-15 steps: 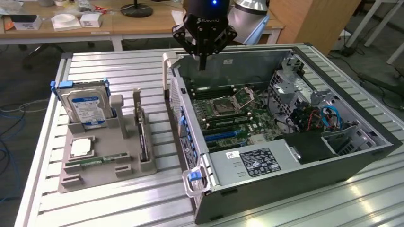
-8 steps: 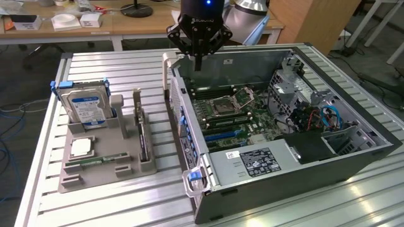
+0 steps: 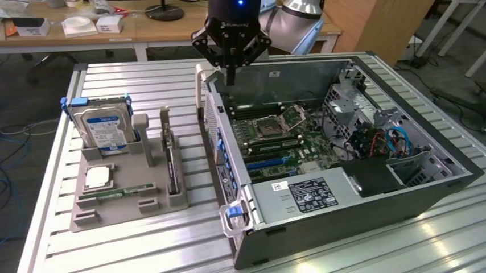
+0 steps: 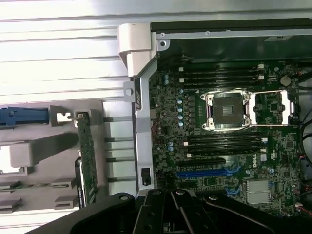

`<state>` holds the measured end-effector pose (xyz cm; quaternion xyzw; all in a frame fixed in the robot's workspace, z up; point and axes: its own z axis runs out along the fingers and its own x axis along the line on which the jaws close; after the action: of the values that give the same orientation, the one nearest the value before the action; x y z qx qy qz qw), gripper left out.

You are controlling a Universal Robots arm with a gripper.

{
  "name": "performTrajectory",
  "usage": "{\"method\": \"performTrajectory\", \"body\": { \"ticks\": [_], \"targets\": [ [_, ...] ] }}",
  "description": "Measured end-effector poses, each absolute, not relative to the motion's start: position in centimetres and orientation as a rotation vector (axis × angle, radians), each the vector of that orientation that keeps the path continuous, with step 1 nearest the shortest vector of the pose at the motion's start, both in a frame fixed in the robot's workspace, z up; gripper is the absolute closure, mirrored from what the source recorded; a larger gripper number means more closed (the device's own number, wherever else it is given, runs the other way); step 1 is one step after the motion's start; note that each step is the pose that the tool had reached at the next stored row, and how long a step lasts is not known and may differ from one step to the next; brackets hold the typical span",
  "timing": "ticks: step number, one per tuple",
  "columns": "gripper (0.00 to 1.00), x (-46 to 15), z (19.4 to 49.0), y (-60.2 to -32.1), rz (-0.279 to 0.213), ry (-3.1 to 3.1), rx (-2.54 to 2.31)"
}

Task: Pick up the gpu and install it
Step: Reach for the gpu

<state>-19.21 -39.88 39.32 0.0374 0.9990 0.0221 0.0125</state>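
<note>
Workshop room, exterior view: cluttered wooden furniture (image 3: 91,34) at twelve o'clock, loose cables on the floor (image 3: 11,119) at nine.

1. Table (image 3: 136,77): ribbed aluminium top; carries every item below.
2. Computer case (image 3: 357,224): laid on its side with the panel off. I judge this is so the motherboard (image 3: 292,139) faces up for reach from above. The blue expansion slot (image 3: 266,163) is bare.
3. Grey holder (image 3: 114,213): at nine o'clock of the case, just beside it. Parts stand in its slots, probably to offer a top edge for gripping.
4. Hard drive (image 3: 102,128): upright, at the holder's eleven o'clock.
5. Gpu (image 3: 168,151): thin dark card on edge along the holder's three o'clock side. It is seated between the uprights, not yet lifted, and well apart from my pincer (image 3: 229,78).
6. My pincer: fingers drawn fully together, nothing held. It hovers pointing down above the case's eleven o'clock corner.
</note>
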Motion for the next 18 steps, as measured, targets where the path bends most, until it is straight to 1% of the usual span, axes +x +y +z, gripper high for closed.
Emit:
{"method": "performTrajectory", "body": {
  "ticks": [18],
  "targets": [
    [0.90,-22.6,39.3,-39.9,0.069,3.114,0.117]
  ]
}}
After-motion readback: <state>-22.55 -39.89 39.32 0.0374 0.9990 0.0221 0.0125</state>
